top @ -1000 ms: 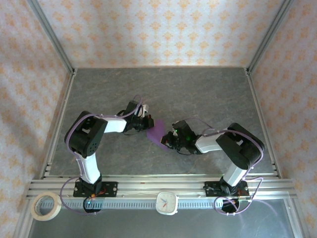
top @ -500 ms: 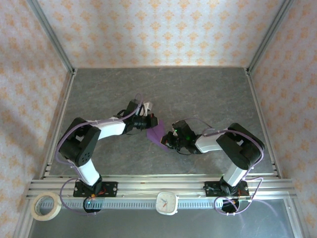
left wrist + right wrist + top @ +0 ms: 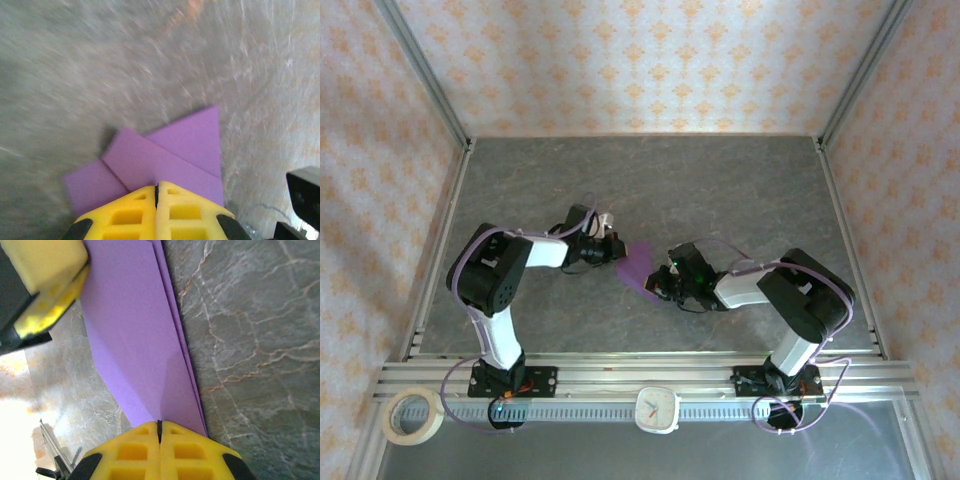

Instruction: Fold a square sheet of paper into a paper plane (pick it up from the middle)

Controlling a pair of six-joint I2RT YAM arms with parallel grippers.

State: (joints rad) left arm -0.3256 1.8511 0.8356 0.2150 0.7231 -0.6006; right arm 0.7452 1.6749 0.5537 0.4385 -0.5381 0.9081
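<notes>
right gripper (image 3: 159, 425): closed, pinching the near tip of the partly folded purple sheet (image 3: 135, 330), which lies flat on the table (image 3: 250, 340) ahead of its fingers. left gripper (image 3: 156, 186): fingers pressed together at the sheet's far edge; whether it has a grip there cannot be told. it has drawn back slightly from over the sheet, probably after pressing a crease; more folds remain.
</notes>
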